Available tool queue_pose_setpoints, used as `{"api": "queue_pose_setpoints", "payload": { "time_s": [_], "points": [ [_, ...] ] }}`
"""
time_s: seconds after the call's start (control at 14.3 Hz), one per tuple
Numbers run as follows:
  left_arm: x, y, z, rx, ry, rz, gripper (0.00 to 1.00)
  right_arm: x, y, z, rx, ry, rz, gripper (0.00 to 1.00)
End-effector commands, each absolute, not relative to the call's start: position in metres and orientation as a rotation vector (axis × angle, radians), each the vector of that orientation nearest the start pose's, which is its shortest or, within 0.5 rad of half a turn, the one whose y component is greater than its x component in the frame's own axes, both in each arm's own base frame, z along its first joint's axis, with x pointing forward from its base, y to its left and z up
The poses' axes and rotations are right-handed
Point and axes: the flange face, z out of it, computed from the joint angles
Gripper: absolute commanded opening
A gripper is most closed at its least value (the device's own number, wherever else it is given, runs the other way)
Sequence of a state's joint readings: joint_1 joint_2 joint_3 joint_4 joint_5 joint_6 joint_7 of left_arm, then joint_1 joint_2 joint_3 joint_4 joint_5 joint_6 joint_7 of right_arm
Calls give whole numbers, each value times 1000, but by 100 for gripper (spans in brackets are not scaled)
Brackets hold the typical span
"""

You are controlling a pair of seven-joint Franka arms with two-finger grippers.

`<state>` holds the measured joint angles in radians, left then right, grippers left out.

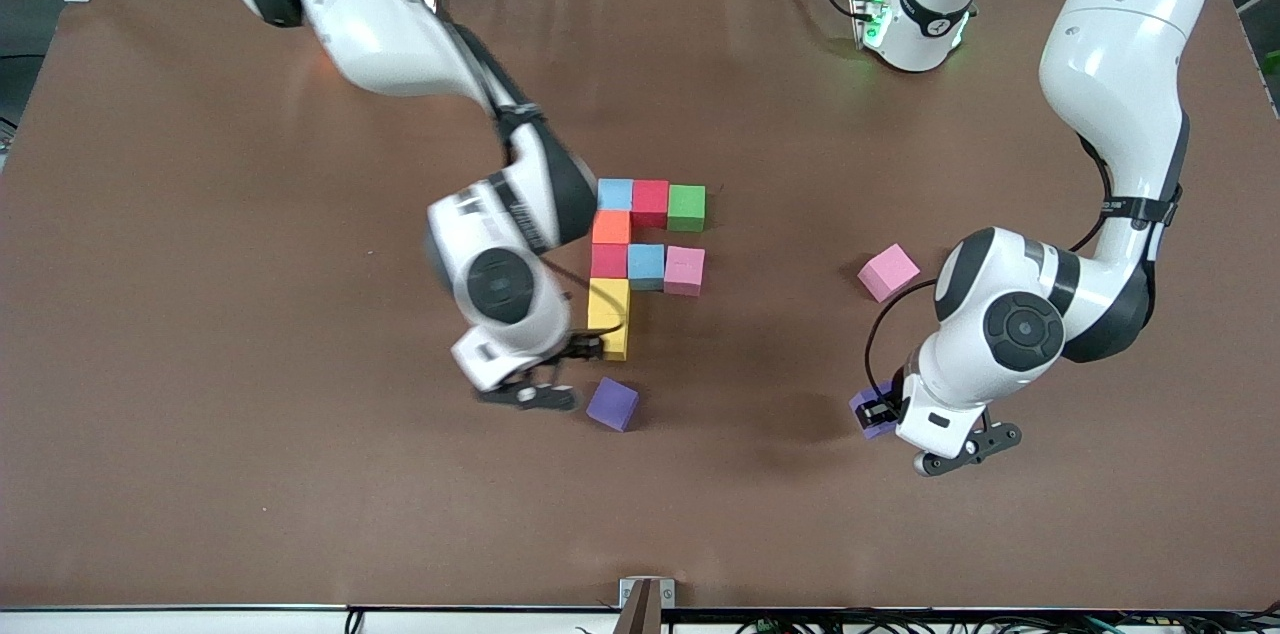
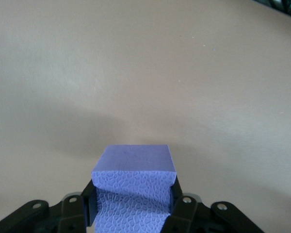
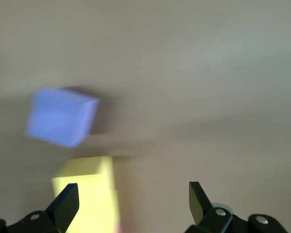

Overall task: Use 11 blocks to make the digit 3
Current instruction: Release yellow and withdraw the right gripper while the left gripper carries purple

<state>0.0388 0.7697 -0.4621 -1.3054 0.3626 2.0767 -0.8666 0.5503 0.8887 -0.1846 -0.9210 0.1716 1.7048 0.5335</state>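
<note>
The left gripper pinched a purple block near the left arm's end of the table, well apart from the unfinished digit, while the right gripper, jaws spread and empty, hung beside the yellow blocks. A clean finish likely meant carrying the held block in squarely along the digit's bottom row. A loose purple cube near that row and the right arm crowded the approach; a pink cube lay apart.

arms: glossy white | joints: black | cables: black | hands: black
</note>
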Motion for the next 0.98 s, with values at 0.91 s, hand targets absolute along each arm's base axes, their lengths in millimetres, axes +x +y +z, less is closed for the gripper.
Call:
{"api": "queue_pose_setpoints", "payload": {
  "time_s": [0.91],
  "points": [
    [641,-368,303,-2659,-1689,-26,27,623,1,497,-3203,-120,241,100]
  ]
}}
